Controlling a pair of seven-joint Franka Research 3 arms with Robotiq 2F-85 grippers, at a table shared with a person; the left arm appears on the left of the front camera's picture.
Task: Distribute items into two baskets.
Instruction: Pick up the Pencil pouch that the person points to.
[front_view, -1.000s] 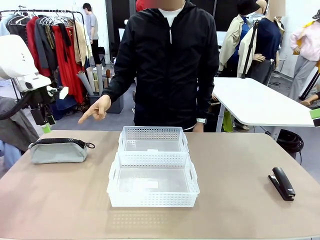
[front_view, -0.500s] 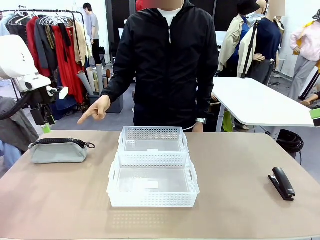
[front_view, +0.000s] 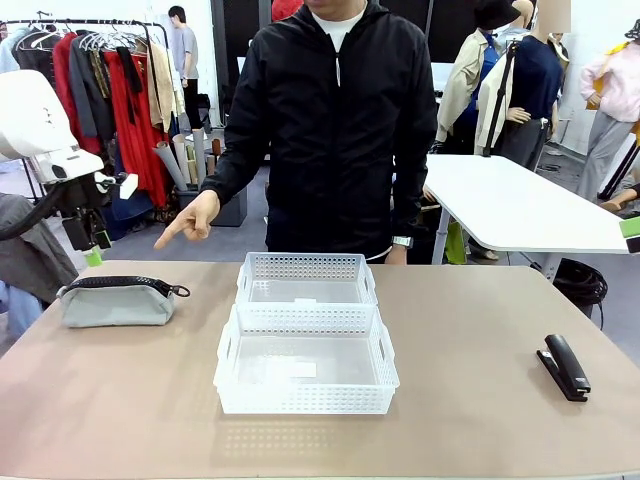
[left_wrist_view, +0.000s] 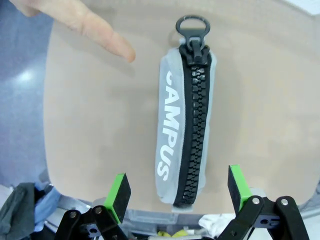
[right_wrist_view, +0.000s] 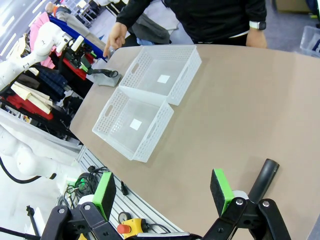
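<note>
- The left tool (left_wrist_view: 177, 189) hangs over the left end of the desk (front_view: 480, 330). Its green pads are spread wide and it grips nothing.
- Straight below it, in the wrist view, the grey pouch (left_wrist_view: 184, 120) lies flat with its black zipper facing up, clear of both pads. White lettering along its side reads "CAMPUS".
- A person in a black jacket stands at the far side of the desk. The person's hand (front_view: 192, 220) points a finger down towards the pouch, and the fingertip stops short of the fabric.
- The right tool (right_wrist_view: 162, 191) is also wide open and empty, and hovers above the right side of the desk.
- The black stapler (front_view: 565, 367) sits closed near the right edge of the desk, well apart from the baskets. In the right wrist view one end of it shows just beside a finger of the tool, and the two do not touch.
- Two white lattice baskets stand at the middle of the desk. The near basket (front_view: 305, 400) touches the far basket (front_view: 305, 268) behind it, and each has a small white label on its floor.
</note>
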